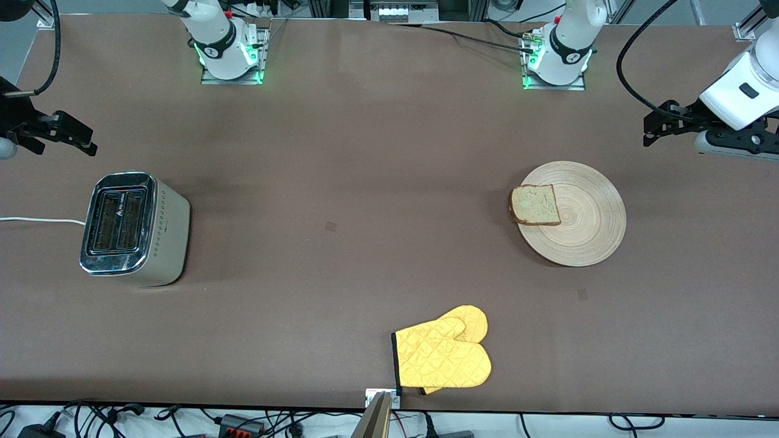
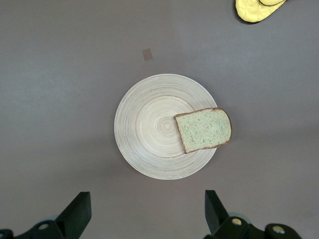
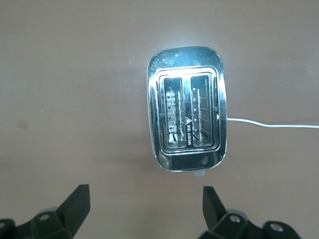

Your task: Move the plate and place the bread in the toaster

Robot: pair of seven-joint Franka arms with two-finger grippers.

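Note:
The light-wood plate [image 1: 587,222] lies toward the left arm's end of the table. The bread [image 1: 535,205] lies flat on the plate, at its rim on the side toward the right arm's end, slightly overhanging. Both show in the left wrist view: plate [image 2: 144,124], bread [image 2: 204,129]. The silver toaster [image 1: 131,228] stands at the right arm's end with both slots empty; it also shows in the right wrist view [image 3: 187,107]. My left gripper [image 1: 660,125] [image 2: 148,199] hangs open and empty over bare table beside the plate. My right gripper [image 1: 76,137] [image 3: 146,196] hangs open and empty over bare table beside the toaster.
A yellow quilted oven mitt [image 1: 444,356] lies near the table's front edge at mid-table, nearer the front camera than the plate; its tip shows in the left wrist view [image 2: 256,7]. The toaster's white cord [image 1: 36,220] runs off the right arm's end.

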